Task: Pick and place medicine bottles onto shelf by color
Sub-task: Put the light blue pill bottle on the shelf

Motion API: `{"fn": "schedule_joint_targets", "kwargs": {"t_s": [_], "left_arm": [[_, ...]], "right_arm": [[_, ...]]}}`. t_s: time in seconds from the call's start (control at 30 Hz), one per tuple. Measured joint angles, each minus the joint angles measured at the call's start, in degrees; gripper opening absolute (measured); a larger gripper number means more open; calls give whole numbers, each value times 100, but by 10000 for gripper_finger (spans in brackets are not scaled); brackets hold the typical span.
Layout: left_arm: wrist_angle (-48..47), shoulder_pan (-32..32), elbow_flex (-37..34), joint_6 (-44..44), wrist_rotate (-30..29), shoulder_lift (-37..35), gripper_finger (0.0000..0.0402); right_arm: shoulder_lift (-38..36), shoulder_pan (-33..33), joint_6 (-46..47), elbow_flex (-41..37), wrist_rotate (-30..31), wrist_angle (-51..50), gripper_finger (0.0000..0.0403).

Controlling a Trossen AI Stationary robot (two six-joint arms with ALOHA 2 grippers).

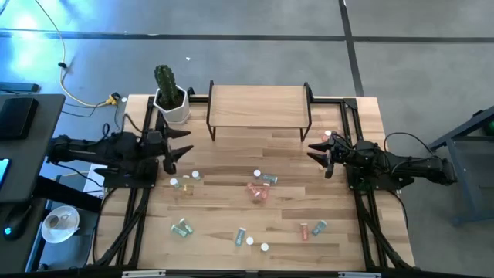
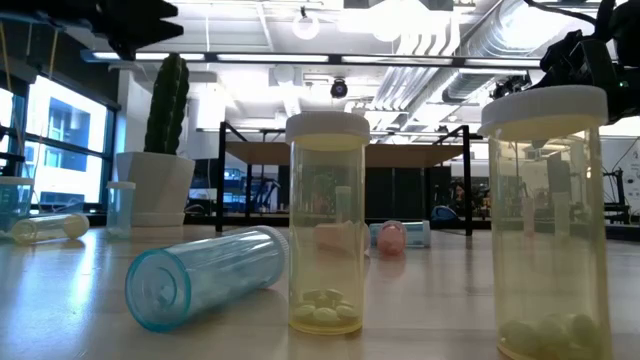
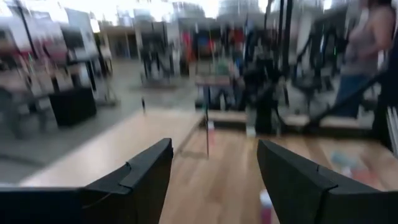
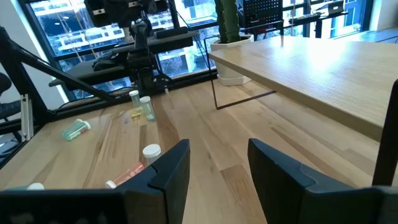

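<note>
Shelf [image 1: 258, 104] bare | bottles [image 1: 261, 188] scattered | left fingers [image 3: 140, 180] apart; right fingers [image 4: 168, 171] apart

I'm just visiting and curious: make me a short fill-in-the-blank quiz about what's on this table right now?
1. The top of the shelf holds ____ bottles.
2. The plant in the white pot is a ____.
3. The left gripper and right gripper both have their fingers ____.

Missing words: no; cactus; open

About sixteen bottles [image 1: 263, 178], one shelf [image 1: 258, 103]
</note>
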Motion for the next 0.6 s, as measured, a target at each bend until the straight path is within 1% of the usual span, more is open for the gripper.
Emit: {"fn": "schedule_joint_targets", "kwargs": {"t_s": [0.1,0.27,0.43,0.6], "left_arm": [[-754,0,405,-455,106,412,226],[-1767,0,764,-1186,577,1090,226],[-2199,0,778,-1435,927,1612,226],[-2601,0,778,-1721,1242,1984,226]], "right_arm": [[1,-2,1,-1,0,1,154],[0,0,2,0,-2,0,154],[-1,-2,0,-1,-1,1,154],[1,-2,2,0,-1,2,154]]}}
